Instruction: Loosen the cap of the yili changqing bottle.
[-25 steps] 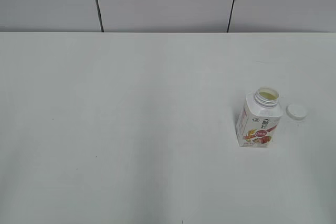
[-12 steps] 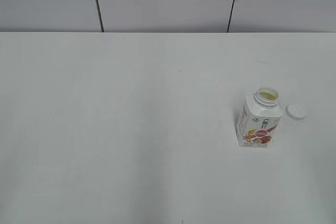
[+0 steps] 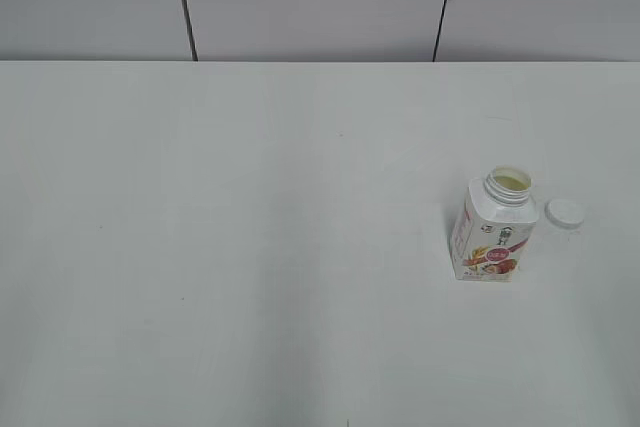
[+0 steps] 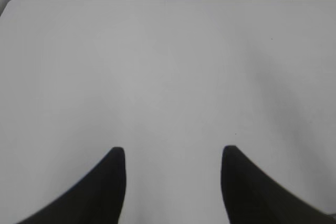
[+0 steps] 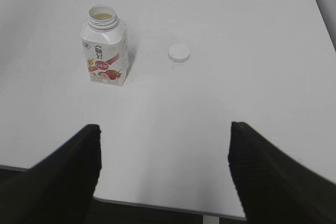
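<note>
The left gripper [image 4: 173,153] is hovering over bare desk [image 3: 250,247], jaws spread apart. Toward the desk's right, the yili changqing bottle [image 3: 493,229] is standing upright (neck uncapped), the cap [image 3: 564,212] lying just beside it. The right gripper [image 5: 164,129] is hanging back, jaws wide.

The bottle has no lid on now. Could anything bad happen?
Maybe. The yili changqing bottle stands upright with its neck open and pale liquid inside, so a bump could tip it and spill it on the table. The cap lies loose beside it and could get knocked away.
</note>
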Available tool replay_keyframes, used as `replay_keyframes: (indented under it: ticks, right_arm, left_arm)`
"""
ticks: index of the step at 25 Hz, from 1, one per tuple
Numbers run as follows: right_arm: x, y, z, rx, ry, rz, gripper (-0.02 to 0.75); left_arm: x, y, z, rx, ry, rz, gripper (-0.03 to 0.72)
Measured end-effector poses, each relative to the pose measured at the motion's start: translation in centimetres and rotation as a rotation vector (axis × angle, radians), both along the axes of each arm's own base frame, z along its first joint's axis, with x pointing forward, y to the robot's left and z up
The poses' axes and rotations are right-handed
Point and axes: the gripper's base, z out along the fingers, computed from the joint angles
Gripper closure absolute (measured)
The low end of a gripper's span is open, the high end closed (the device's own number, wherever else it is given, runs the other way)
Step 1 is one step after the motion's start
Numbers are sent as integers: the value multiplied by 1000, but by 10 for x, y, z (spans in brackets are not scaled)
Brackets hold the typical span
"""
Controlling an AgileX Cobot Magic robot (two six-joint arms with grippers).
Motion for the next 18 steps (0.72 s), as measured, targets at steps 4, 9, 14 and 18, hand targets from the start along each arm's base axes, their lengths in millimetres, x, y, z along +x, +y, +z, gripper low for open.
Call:
replay_keyframes:
  ticks: [4, 9, 14, 18]
  right_arm:
    - [0, 0, 0, 8, 0, 2, 145]
    - [0, 1, 0, 10, 0, 3, 145]
    - [0, 1, 0, 11, 0, 4, 145]
    - [0, 1, 0, 12, -1, 4, 145]
  left_arm:
    - [0, 0, 0, 0, 0, 0, 328]
    - [0, 0, 0, 0, 0, 0, 348]
    - [0, 0, 0, -1, 0, 0, 370]
    - [0, 0, 0, -1, 0, 0, 380]
